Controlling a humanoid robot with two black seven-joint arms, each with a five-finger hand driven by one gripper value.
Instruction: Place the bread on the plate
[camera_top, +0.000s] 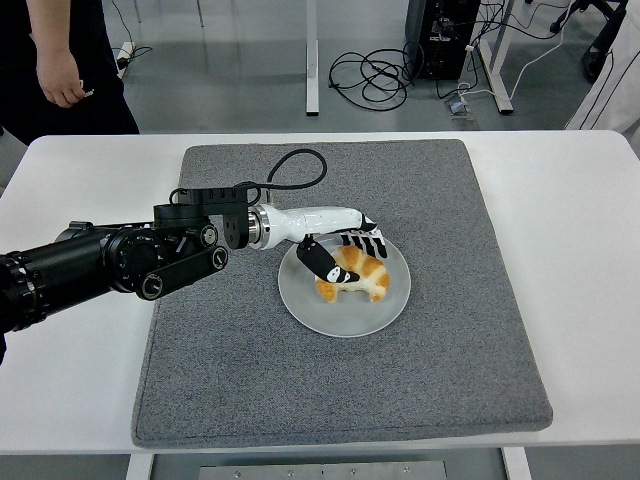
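One croissant (357, 278) lies on one white plate (345, 312), set on a single grey mat (340, 380) covering the white counter (580, 260). The left hand (340, 252) pinches the croissant, thumb in front, fingers partly hidden behind it. A person (65, 65) is cut off at top left.

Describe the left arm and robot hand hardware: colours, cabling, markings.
The left arm is matte black with round joint housings and screw heads. Its forearm section is glossy white behind a silver collar. A black cable loops above the wrist. The robot hand has black fingers with white segment markings.
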